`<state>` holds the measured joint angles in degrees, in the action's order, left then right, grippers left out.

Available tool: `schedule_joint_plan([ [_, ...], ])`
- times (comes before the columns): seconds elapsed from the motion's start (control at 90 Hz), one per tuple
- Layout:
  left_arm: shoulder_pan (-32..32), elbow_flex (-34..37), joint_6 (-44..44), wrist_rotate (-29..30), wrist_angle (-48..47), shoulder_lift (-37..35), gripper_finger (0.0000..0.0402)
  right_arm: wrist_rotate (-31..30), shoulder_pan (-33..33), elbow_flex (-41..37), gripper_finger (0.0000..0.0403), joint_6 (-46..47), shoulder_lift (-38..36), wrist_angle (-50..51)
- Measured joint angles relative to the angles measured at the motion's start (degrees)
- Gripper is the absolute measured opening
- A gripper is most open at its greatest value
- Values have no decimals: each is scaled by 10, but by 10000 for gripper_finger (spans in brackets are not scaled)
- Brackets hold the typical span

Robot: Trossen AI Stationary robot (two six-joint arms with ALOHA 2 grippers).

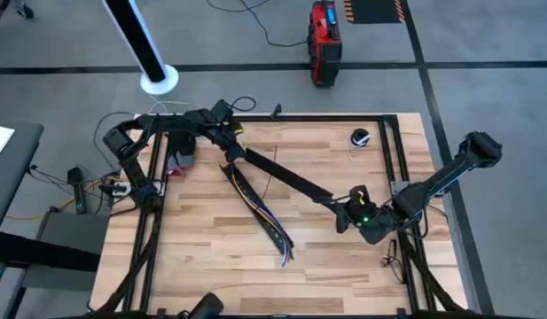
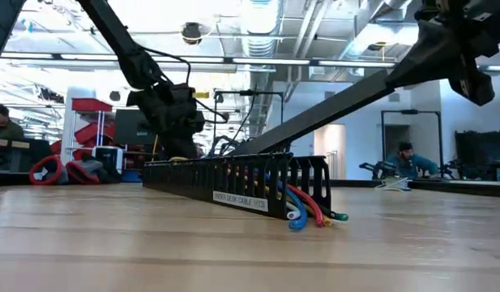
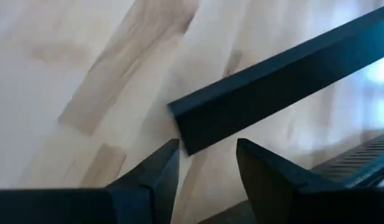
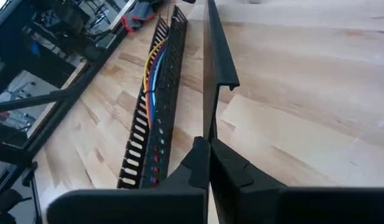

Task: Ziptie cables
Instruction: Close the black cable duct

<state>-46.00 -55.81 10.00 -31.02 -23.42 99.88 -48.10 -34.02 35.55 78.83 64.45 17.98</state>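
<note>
The cables lie inside a long black comb-slotted channel that rests on the table. Their coloured ends stick out of its near end. A flat black strip runs slantwise between my two grippers. My right gripper is shut on the strip's right end, which is raised. My left gripper is open at the strip's far-left end. That end sits just ahead of the gap between the fingers, and I cannot tell whether it touches them. My right gripper pinches the strip's right end between its two fingers. It comes nearly level from the table's right side, with the fingers along the strip's length. The strip stands on edge in the hold, with this end lifted clear and sloping down toward the left arm.
A small black-and-white object sits at the far right of the table. A red item lies by the left arm. Black frame rails run along the table's sides. People sit in the room behind. Bare wood lies at the near left.
</note>
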Motion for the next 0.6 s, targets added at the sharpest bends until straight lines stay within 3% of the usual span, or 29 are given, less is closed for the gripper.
schedule_joint_plan([
  [0.1,-4,0,14,24,-12,2,154,0,0,0,0,0,0,0],
  [0.267,3,0,11,-49,12,5,154,0,0,0,0,-3,0,-1],
  [0.6,27,4,5,-16,58,30,153,0,0,0,0,-11,0,-6],
])
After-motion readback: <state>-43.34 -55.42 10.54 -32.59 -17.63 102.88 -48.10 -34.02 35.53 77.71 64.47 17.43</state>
